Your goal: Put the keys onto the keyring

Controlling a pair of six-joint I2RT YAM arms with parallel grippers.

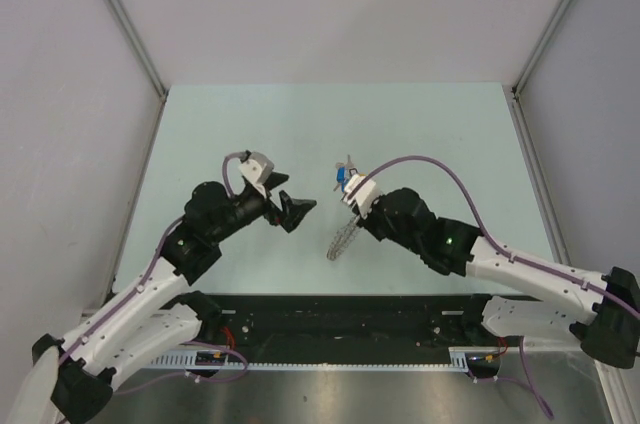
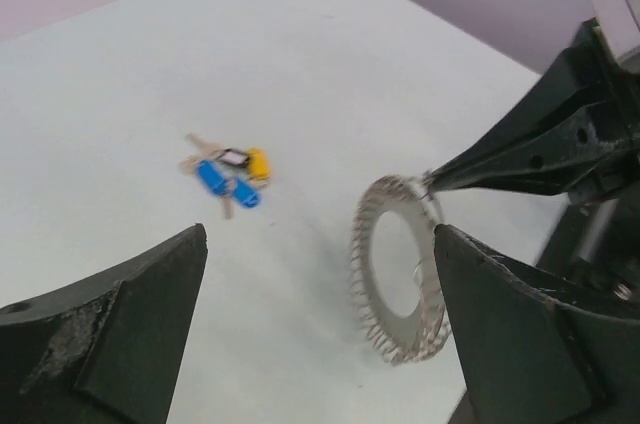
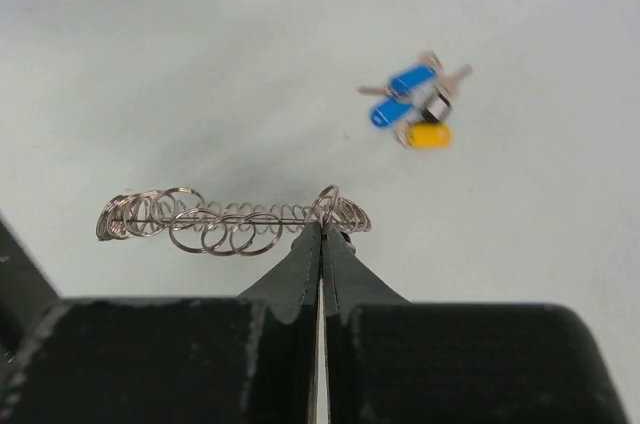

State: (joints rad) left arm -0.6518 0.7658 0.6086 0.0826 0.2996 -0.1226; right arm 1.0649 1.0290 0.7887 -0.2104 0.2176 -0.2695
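The keyring [image 3: 230,218], a silvery ring of wire loops, hangs on edge well above the table. My right gripper [image 3: 322,231] is shut on its rim. In the left wrist view the keyring [image 2: 400,269] stands upright, pinched at its top by the right gripper [image 2: 432,181]. My left gripper [image 2: 320,244] is open and holds nothing, with the ring beyond its fingertips. The keys [image 2: 230,174], with blue, yellow and black heads, lie in a cluster on the table beyond both grippers. From above, the keys [image 1: 343,178] lie just beyond the right wrist, the keyring [image 1: 341,240] hangs under the right gripper [image 1: 353,221], and the left gripper [image 1: 297,210] faces it.
The pale green table [image 1: 250,124] is walled by grey panels on three sides. Both arm bases and a black rail [image 1: 340,319] sit along the near edge.
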